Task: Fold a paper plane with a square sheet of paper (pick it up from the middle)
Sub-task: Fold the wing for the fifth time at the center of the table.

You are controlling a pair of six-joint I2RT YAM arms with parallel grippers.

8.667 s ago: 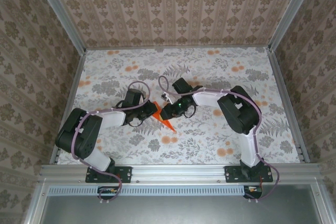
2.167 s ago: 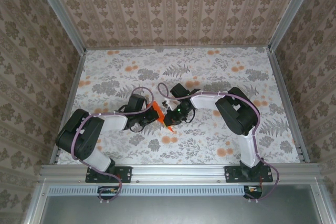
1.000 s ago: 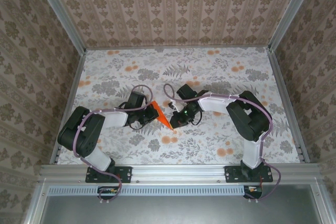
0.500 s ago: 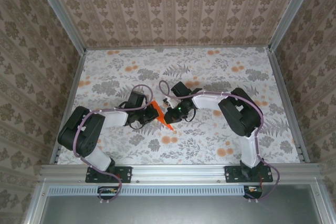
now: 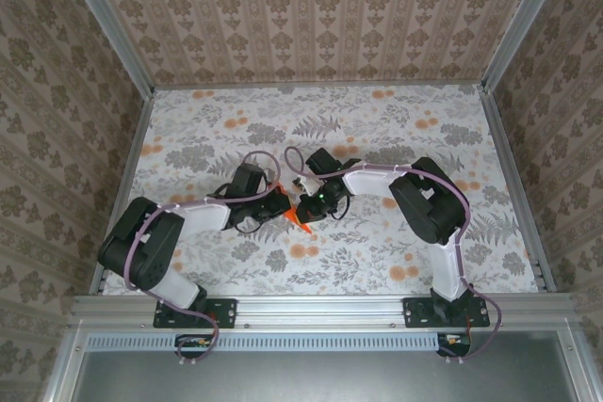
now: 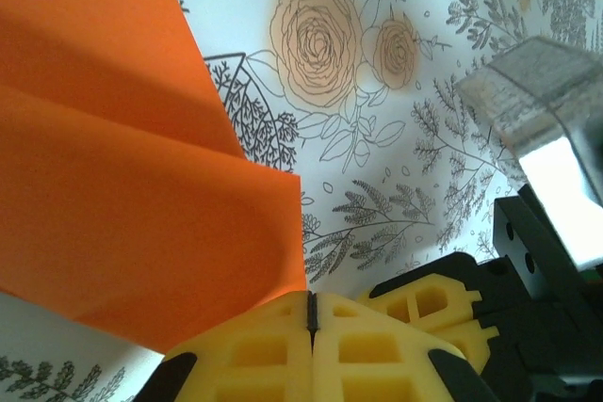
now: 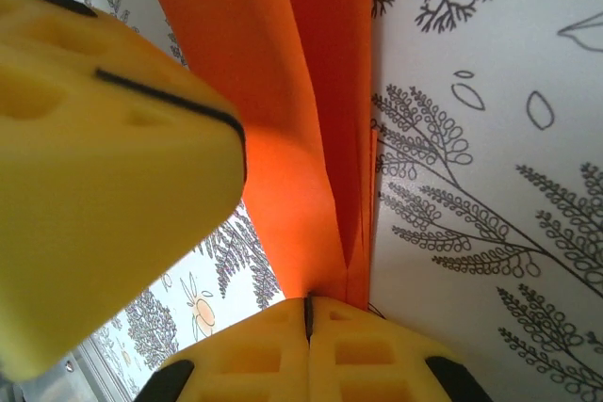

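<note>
Right fingers [image 6: 254,355] tight on paper plane [image 6: 113,185]

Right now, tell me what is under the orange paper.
Around the edges of the orange paper the floral-printed table shows, so that surface appears to run beneath it. Anything directly under the sheet is covered by the paper itself.

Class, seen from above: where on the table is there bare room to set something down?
Free: the far strip of floral table along the back wall, and the near patch by the front rail. Crowded: the middle, where right gripper clamps the folded orange paper and left gripper is on top of it.
</note>
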